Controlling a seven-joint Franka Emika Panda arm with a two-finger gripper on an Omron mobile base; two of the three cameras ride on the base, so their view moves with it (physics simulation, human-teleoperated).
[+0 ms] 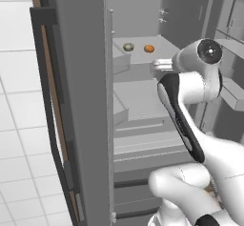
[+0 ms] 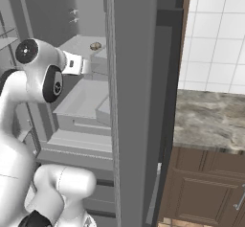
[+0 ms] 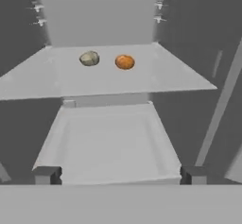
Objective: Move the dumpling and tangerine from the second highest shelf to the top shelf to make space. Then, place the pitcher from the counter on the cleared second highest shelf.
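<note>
The beige-grey dumpling and the orange tangerine lie side by side on the flat top shelf inside the open fridge. They also show from the left base, dumpling left of tangerine. Below it the rimmed second highest shelf holds nothing. My gripper is open and empty, hovering at the tray's front edge, short of both items. The counter lies to the right of the fridge. The pitcher is out of view.
A tall grey fridge side panel stands left of the opening. Lower shelves and drawers sit under the tray. Door bins hang at the right. Dark wooden cabinets stand under the counter.
</note>
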